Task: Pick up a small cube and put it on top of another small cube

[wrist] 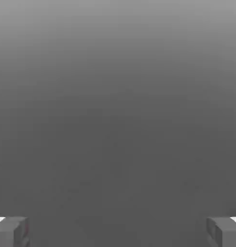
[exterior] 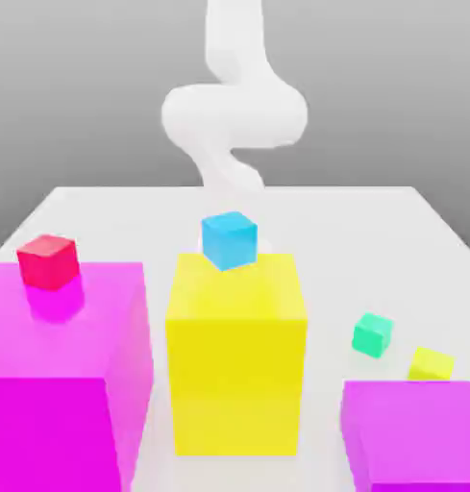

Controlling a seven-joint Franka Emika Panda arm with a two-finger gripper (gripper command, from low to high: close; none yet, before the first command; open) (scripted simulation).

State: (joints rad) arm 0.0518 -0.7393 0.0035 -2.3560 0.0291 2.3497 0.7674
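Note:
The small cube (exterior: pixel 372 334) is a tiny mint-green one resting on the white table (exterior: pixel 354 231), toward the exterior view's right. A tiny yellow cube (exterior: pixel 431 363) lies close beside it, nearer the camera and apart from it. My white arm (exterior: pixel 234 110) rises behind the far side of the table, well away from both. In the hand view my gripper (wrist: pixel 118 231) is open, its grey fingertips (wrist: pixel 11 231) spread wide with only a plain grey background between them.
A tall yellow block (exterior: pixel 236 356) stands in the middle with a sky-blue cube (exterior: pixel 228 239) on top. A big magenta block (exterior: pixel 65 375) on the exterior view's left carries a red cube (exterior: pixel 48 261). Another magenta block (exterior: pixel 411 437) sits front right.

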